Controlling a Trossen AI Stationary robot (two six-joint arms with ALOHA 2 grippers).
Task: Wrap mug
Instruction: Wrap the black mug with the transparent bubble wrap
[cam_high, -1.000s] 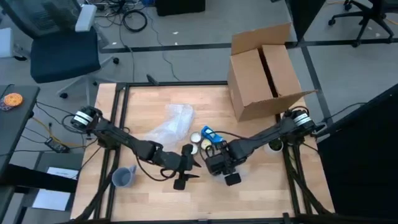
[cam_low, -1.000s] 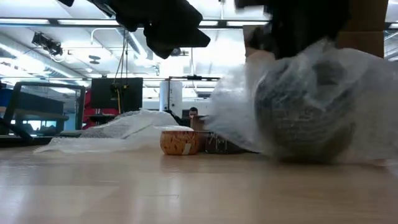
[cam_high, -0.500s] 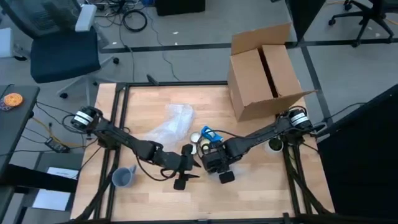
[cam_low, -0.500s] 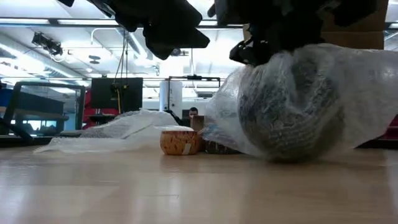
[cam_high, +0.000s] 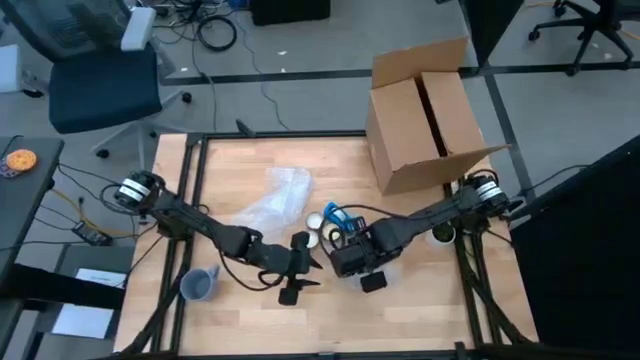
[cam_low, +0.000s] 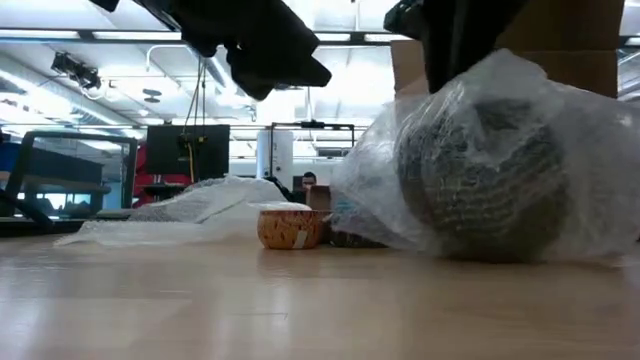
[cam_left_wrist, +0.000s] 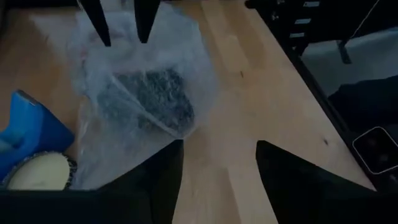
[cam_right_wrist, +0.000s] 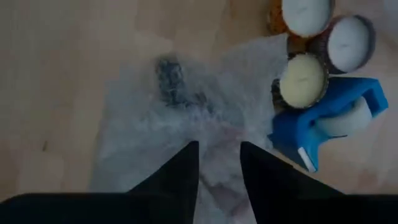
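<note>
The dark speckled mug (cam_low: 480, 180) lies inside clear bubble wrap (cam_low: 590, 130), and the bundle rests on the wooden table (cam_low: 300, 310). The left wrist view shows the mug (cam_left_wrist: 149, 99) through the wrap. My right gripper (cam_right_wrist: 219, 163) hangs open right over the bundle, fingers pointing down; those fingers (cam_left_wrist: 144, 25) stand at the wrap's top. My left gripper (cam_left_wrist: 217, 168) is open, a little left of the bundle and above the table, holding nothing. From above, the two grippers (cam_high: 303, 262) (cam_high: 355, 262) sit side by side near the table's middle. My right gripper's fingertips (cam_left_wrist: 104, 38) stand at the top of the wrap, coming from above and pointing down. I cannot tell whether they touch it. The bundle rests on the table on its own.
Candles (cam_right_wrist: 303, 79) and a blue tape dispenser (cam_right_wrist: 336, 121) sit just behind the bundle. A loose sheet of bubble wrap (cam_high: 275, 198) lies farther back, an open cardboard box (cam_high: 425, 110) stands at the far right, and a grey cup (cam_high: 198, 285) at the near left.
My right gripper dipped onto the bundle and nudged it toward the table's left, then rose and drew back to the right. The wrapped mug rocked leftward and has settled back on the table. My left gripper has kept still.
</note>
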